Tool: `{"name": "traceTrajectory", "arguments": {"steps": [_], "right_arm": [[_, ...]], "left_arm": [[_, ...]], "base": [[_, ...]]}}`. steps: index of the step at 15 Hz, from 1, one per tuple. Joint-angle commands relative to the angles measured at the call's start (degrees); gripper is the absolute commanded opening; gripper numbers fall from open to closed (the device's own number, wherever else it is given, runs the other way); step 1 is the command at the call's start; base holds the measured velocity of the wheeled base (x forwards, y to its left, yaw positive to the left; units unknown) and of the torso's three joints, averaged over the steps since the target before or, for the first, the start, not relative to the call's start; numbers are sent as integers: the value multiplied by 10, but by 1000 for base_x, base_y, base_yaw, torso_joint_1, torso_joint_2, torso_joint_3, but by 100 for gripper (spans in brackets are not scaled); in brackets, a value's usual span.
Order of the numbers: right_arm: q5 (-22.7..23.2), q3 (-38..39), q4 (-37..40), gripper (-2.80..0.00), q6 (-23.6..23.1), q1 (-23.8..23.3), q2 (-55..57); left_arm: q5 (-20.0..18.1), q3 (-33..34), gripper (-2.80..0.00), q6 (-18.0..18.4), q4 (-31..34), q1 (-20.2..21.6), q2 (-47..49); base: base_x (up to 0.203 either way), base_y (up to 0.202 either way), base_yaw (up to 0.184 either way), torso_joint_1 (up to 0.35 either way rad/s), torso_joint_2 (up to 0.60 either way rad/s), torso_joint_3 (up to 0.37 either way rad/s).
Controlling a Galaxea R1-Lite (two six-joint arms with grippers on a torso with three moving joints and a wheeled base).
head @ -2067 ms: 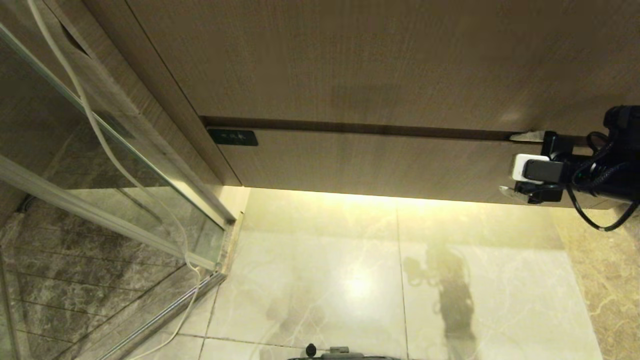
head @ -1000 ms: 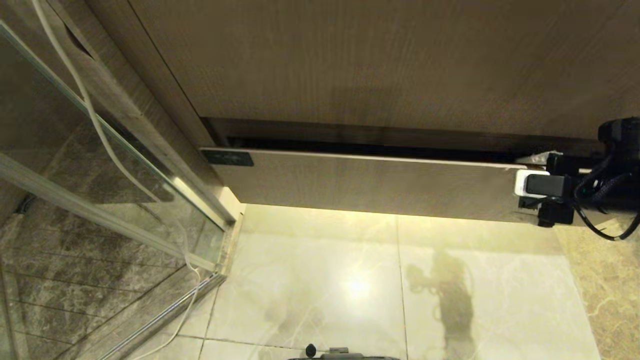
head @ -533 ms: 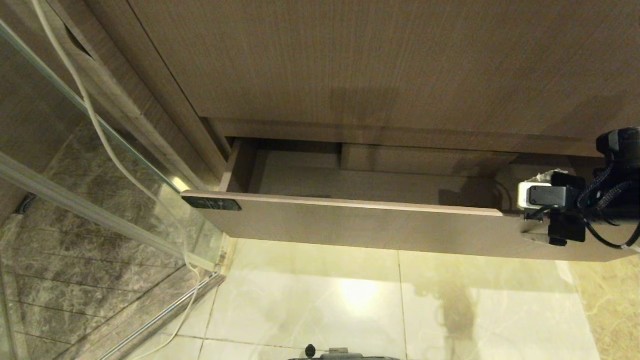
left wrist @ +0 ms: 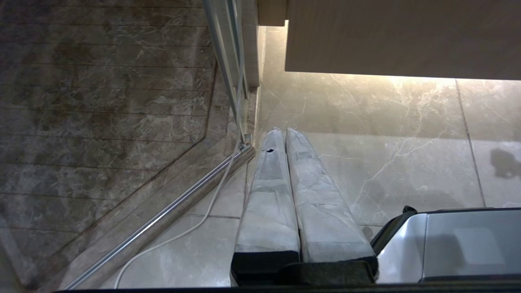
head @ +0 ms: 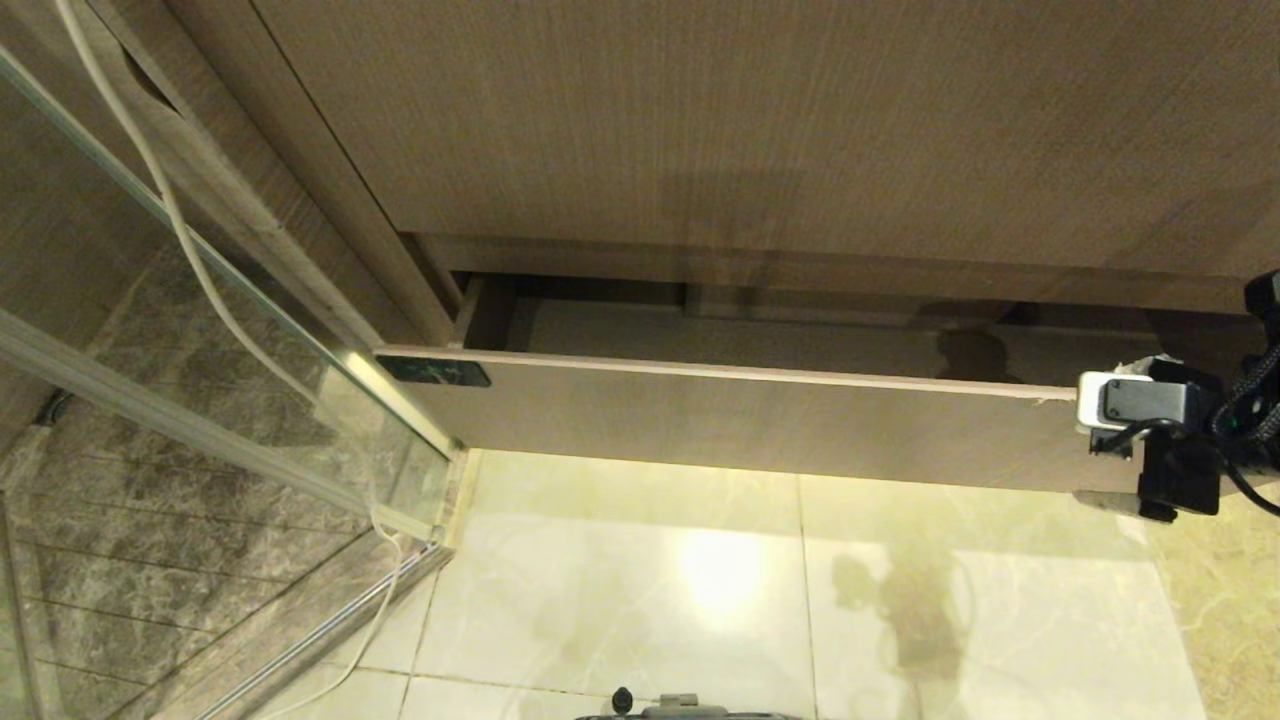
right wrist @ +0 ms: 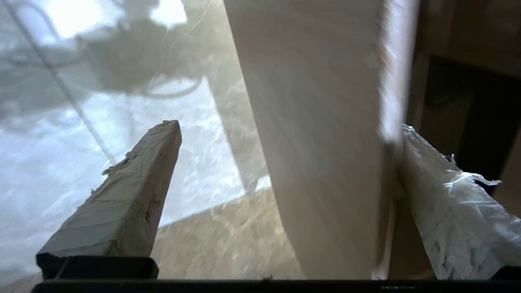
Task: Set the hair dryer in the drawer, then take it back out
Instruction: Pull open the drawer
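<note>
Head: drawer [head: 740,415] part open, long axis left-right; right gripper [head: 1105,440] at its far-right end, front panel between the spread fingers. Hair dryer not visible anywhere.
Left wrist: left gripper [left wrist: 281,136] parked over floor, fingers together.
Right wrist: fingers [right wrist: 134,191] wide apart, straddling the panel, not clamped; right arm is nearer.
</note>
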Motion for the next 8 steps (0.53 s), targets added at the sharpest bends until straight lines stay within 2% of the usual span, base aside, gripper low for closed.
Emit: {"name": "traceTrajectory", "arguments": {"steps": [1,3,8], "right_arm": [[0,5,5,0,5,-5,-46],[0,8,20,0,17,-6,-58],[-1,8,122,0,35,-5,-139]], "left_arm": [[0,0,-280,0,0,0,-1],[0,0,-280,0,0,0,-1],[0,0,-280,0,0,0,0]], "base": [[0,0,0,0,0,0],[0,0,0,0,0,0],[0,0,0,0,0,0]]}}
